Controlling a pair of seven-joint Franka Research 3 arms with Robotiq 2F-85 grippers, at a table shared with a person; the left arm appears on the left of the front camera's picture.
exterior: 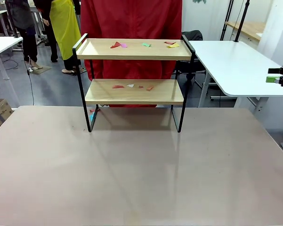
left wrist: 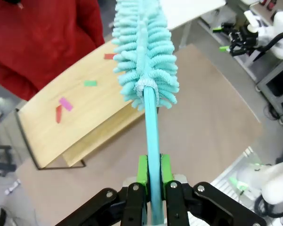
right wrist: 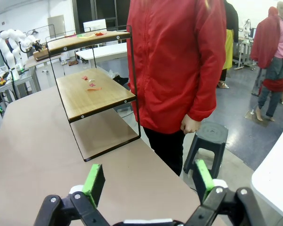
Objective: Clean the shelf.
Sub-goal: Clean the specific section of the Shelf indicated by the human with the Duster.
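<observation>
Off the shelf [left wrist: 80, 117] edge, over bare table [left wrist: 216, 122], left gripper [left wrist: 154, 164] tight on duster [left wrist: 146, 52]; right gripper [right wrist: 148, 172] agape.

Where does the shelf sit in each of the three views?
Front: shelf at upper centre.
Left wrist: shelf at left, beyond the duster, top board seen from above.
Right wrist: shelf at upper left, seen from its side.
Shared landmark: the red jacket behind it.

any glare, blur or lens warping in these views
Front view: sharp, with a soft sheen on the table near the shelf. Left wrist view: wide-angle lens bows the shelf's board; the duster is crisp. Right wrist view: evenly lit, shelf looks tilted.
</observation>
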